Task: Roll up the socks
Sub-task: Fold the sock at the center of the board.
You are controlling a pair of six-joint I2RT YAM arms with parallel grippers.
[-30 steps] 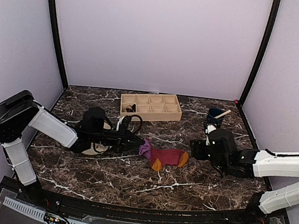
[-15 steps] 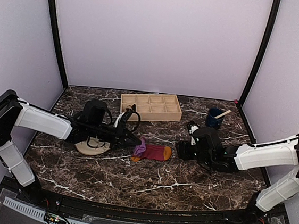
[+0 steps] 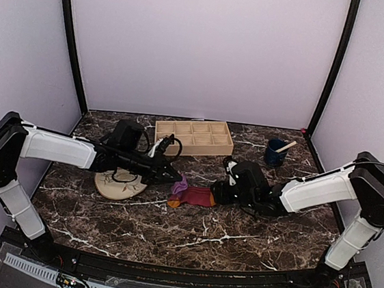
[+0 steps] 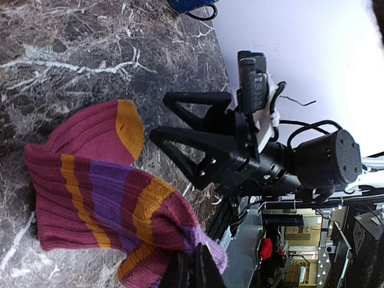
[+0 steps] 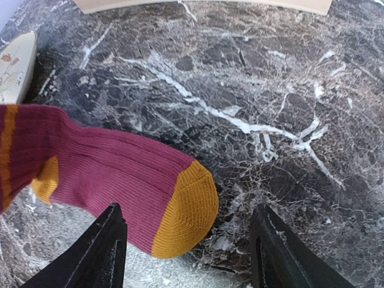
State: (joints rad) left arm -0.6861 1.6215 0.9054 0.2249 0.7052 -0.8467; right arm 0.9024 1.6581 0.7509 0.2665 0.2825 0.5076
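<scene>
The magenta-purple sock [image 3: 193, 196] with orange stripes lies on the marble table, between the two arms. Its purple cuff end [image 4: 180, 240] is lifted and bunched, with my left gripper [image 4: 193, 269] shut on it. In the top view my left gripper [image 3: 174, 179] sits at the sock's left end. My right gripper [image 5: 187, 210] is open and low over the table, and the orange toe [image 5: 189, 207] lies between its fingers [image 5: 108, 246] without touching them. In the left wrist view the right gripper [image 4: 180, 123] faces the toe. No second sock can be made out.
A round beige plate [image 3: 108, 187] with a leaf drawing lies left of the sock, under my left arm. A wooden compartment tray [image 3: 194, 136] stands at the back, with something dark in its left cell. A blue cup [image 3: 275, 153] with a stick stands at the back right.
The sock has slid left across the table, pulled by my left gripper at its cuff. My right gripper has followed it left, staying open at the toe.
</scene>
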